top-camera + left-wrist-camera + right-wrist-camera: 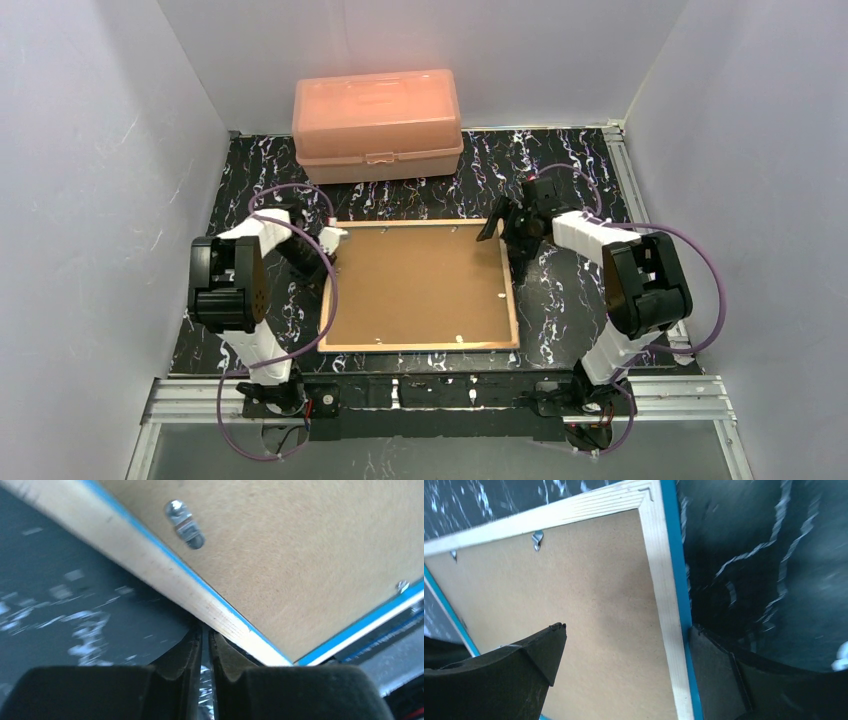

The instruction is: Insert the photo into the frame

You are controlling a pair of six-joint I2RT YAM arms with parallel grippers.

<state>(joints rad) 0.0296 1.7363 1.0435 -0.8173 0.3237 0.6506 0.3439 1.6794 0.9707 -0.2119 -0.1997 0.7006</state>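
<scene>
Frame [418, 346] face-down mid-desk, backing board [415, 285] up. Left gripper [205, 630] clenched at its left rim; right gripper [626, 630] released, straddling right rim.

Black marbled table [262, 172], frame [420, 346], peach box [377, 125]

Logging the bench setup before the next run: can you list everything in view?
frame: one, blue rim with pale wood back edge, face down mid-table
backing board: one, brown, set in the frame's back
metal clips: several, silver, along the board's edges
box: one, peach plastic, closed, far edge of table
table: one, black marbled top
arms: two, white and black, either side of the frame
left claw: one, black, shut, at the frame's left edge
right claw: one, black, open, astride the frame's right edge
</scene>
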